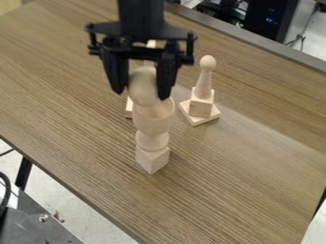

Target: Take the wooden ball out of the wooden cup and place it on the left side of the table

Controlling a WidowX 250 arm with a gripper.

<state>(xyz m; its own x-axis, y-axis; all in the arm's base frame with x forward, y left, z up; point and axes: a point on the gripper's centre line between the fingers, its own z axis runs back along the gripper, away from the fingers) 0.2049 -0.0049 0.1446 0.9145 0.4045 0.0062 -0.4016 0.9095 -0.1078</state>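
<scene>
The black gripper (141, 94) hangs down at the upper centre, its two fingers against opposite sides of a rounded pale wooden piece (143, 85). That piece is at the top of an upright wooden stack, touching or just above the cup-like part (153, 116); I cannot tell which. Below the cup is a rounded section (152, 140), and under that a wooden block (152, 159) on the table. Behind the gripper stands another pale wooden object (129, 108), mostly hidden by the gripper and the stack.
To the right of the stack, a wooden cone with a ball top (204, 86) stands on a cube (201, 106) and a flat square base (194, 119). The brown wood-grain table (248, 176) has its near edge at the lower left. Dark equipment (270, 19) is beyond the far edge.
</scene>
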